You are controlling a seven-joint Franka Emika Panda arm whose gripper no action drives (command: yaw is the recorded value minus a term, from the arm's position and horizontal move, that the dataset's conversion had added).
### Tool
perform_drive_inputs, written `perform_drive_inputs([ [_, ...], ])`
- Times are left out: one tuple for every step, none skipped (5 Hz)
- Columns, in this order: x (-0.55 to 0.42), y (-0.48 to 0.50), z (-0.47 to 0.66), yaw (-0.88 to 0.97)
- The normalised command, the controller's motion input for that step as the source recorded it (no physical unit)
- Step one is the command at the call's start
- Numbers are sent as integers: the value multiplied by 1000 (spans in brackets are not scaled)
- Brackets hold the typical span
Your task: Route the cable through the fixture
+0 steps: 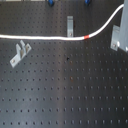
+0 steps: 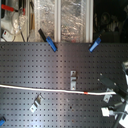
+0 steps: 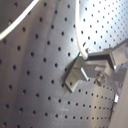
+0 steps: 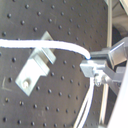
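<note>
The white cable (image 1: 45,37) runs across the black pegboard from the first exterior view's left. Its red band (image 1: 88,36) sits just past the upright metal fixture (image 1: 70,26), whose foot the cable skirts. Whether it touches the foot I cannot tell. Beyond the band the cable rises toward my gripper (image 1: 117,39) at the first exterior view's right. In the second exterior view the cable (image 2: 45,89) (image 2: 109,93) ends at the gripper. In both wrist views the gripper (image 3: 89,57) (image 4: 89,64) is shut on the cable (image 4: 55,46), next to a bracket (image 4: 35,62).
A second metal bracket (image 1: 20,53) (image 2: 35,104) lies on the pegboard near the cable at the left. Two blue clamps (image 2: 50,43) (image 2: 96,44) hold the board's far edge in the second exterior view, with clutter and plastic bags (image 2: 75,17) beyond.
</note>
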Motion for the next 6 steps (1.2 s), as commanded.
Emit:
perform_drive_inputs([
  [-38, 20, 1, 0],
  [-670, 46, 12, 374],
  [-22, 13, 0, 0],
  [-95, 54, 1, 9],
  [-696, -61, 6, 334],
  [-13, -19, 1, 0],
])
